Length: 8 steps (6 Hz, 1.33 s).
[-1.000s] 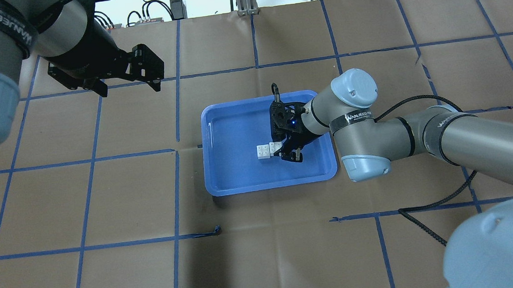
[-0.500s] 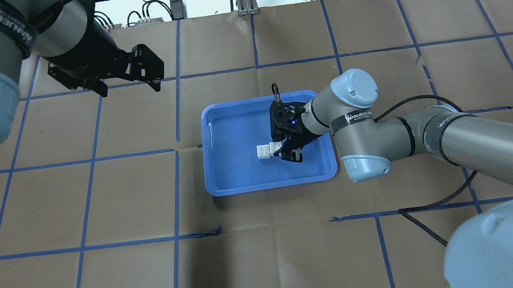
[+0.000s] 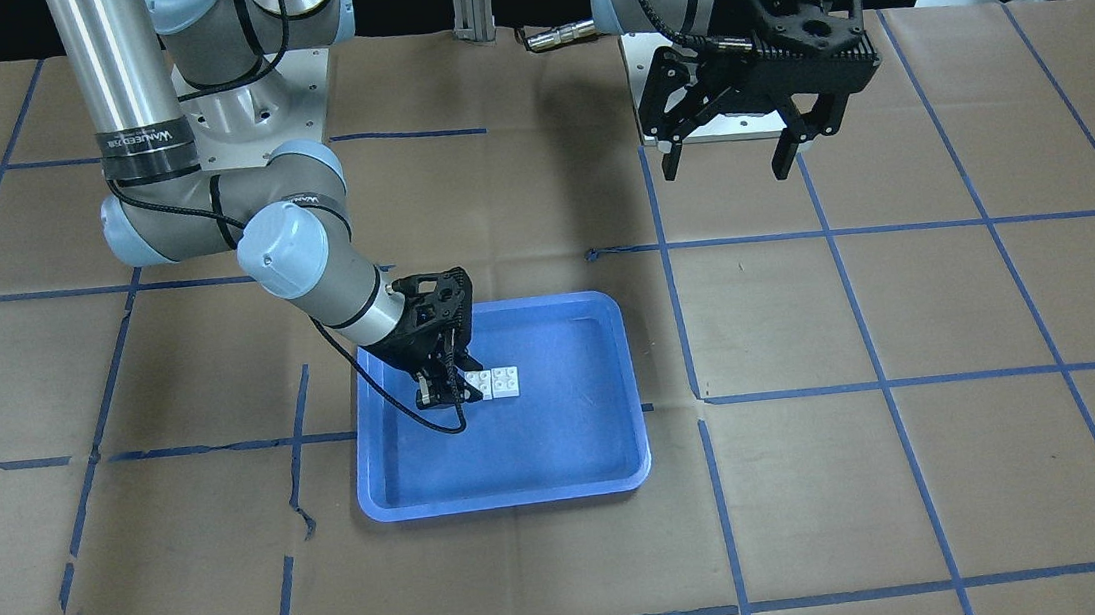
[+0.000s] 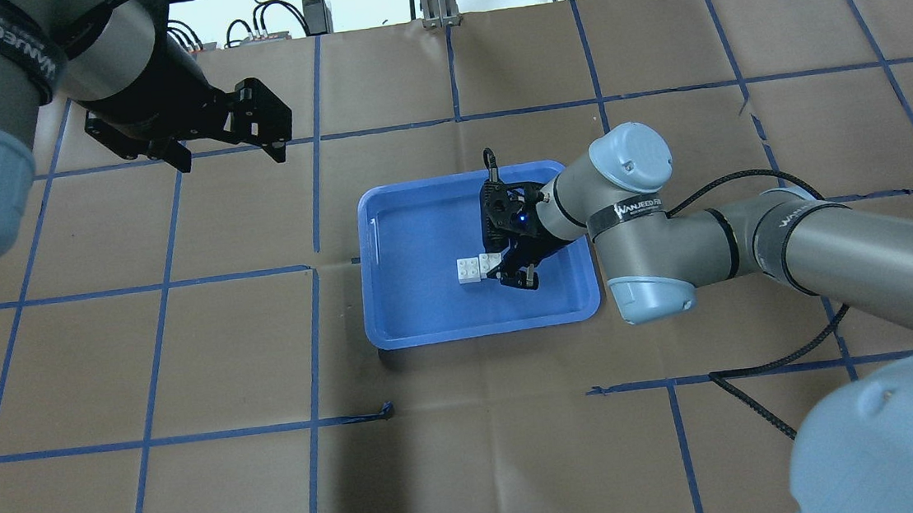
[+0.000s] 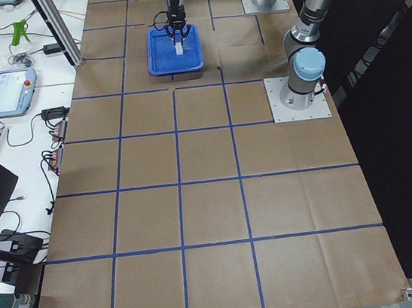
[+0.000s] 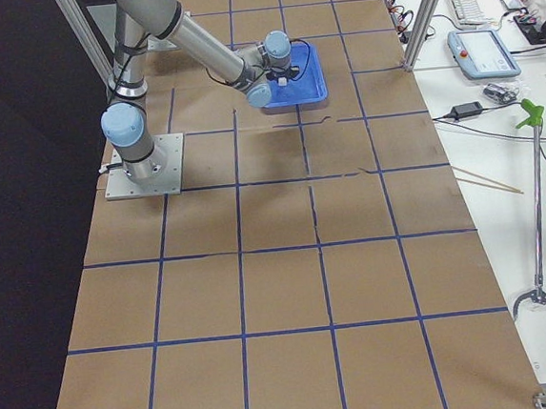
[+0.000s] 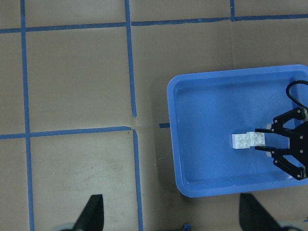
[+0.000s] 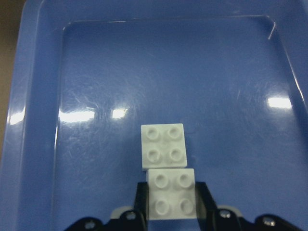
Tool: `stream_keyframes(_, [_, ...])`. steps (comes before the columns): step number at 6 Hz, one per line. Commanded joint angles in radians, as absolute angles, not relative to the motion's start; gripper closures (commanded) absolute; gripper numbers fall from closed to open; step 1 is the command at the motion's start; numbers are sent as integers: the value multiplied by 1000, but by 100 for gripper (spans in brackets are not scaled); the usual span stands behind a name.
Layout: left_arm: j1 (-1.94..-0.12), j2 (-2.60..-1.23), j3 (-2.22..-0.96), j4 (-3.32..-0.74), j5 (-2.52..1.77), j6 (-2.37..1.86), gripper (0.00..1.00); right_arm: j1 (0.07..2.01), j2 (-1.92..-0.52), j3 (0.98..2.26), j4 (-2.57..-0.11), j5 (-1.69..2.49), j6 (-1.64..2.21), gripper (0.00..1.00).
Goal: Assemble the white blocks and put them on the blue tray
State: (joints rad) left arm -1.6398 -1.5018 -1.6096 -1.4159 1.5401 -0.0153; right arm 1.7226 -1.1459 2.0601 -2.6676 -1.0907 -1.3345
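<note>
Blue plastic fills the middle of the overhead view: the blue tray lies flat on the brown-papered surface, which is crossed by a grid of blue tape lines. Both white blocks are inside the tray, a little toward 6 o'clock of its centre and clear of the rim.

The right pincer reaches in from 3 o'clock. In the right wrist view its two black fingers press against opposite sides of the held block, so this pincer is closed down to that block's width and grips it. The loose block sits at 12 o'clock of the held one in that view, edge to edge with it and shifted slightly toward 9 o'clock. All eight studs face up and show. Whether the two are actually joined, and whether the held block rests on the tray floor, cannot be told.

The left pincer hangs above the surface at about 10 o'clock of the tray, well apart from it. Its fingers are spread wide with nothing between them, as the front-facing view also shows.
</note>
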Motion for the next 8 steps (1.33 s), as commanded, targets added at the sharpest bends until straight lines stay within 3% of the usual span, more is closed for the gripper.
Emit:
stream_keyframes(1, [-1640,-1502,-1609,-1416,1540,-15,1,1723,-1146,2059,-2668,-1091,-1335,55])
stream_keyframes(5, [-1640,-1500,-1609,-1417,1542,-15,1,1723,-1146,2051,-2671,-1091,-1336,43])
stream_keyframes(6, [-1640,-1500,-1609,-1416,1540,-15,1,1718,-1147,2045,-2669,-1088,-1336,13])
stream_keyframes(7, [-1640,-1500,-1609,-1416,1540,-15,1,1710,-1176,2024,-2654,-1098,-1321,0])
stream_keyframes(8, [-1638,-1500,-1609,-1416,1540,-15,1,1709,-1219,1976,-2532,-1106,-1287,0])
